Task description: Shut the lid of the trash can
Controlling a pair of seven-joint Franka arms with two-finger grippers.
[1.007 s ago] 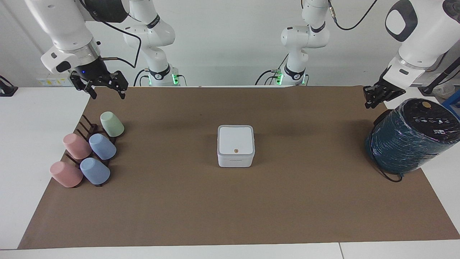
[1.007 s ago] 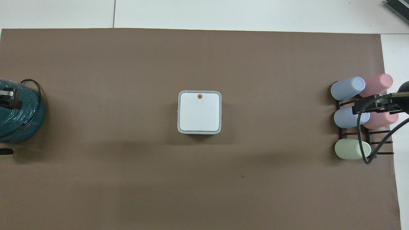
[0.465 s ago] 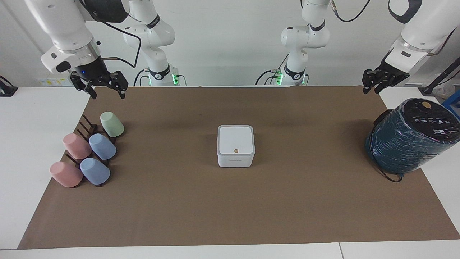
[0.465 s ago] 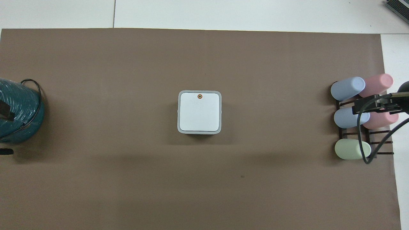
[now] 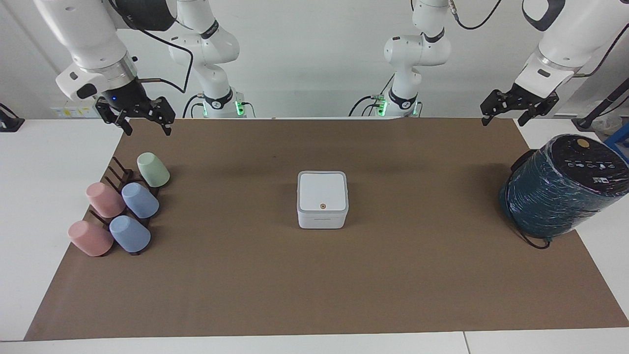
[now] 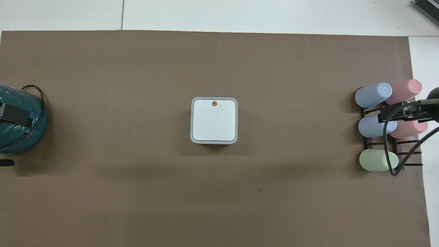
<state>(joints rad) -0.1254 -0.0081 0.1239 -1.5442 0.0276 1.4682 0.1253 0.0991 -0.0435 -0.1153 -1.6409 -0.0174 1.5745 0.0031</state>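
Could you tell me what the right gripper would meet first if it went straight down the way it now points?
Probably the brown mat near the green cup; the right gripper hangs open above that end, though depth is unclear.

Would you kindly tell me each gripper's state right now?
Left gripper: open, holding nothing, raised above the brown mat.
Right gripper: open, holding nothing.

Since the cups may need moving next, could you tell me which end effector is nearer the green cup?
The right end effector, raised just robot-side of the green cup. The left end effector is up at the table's left-arm end.
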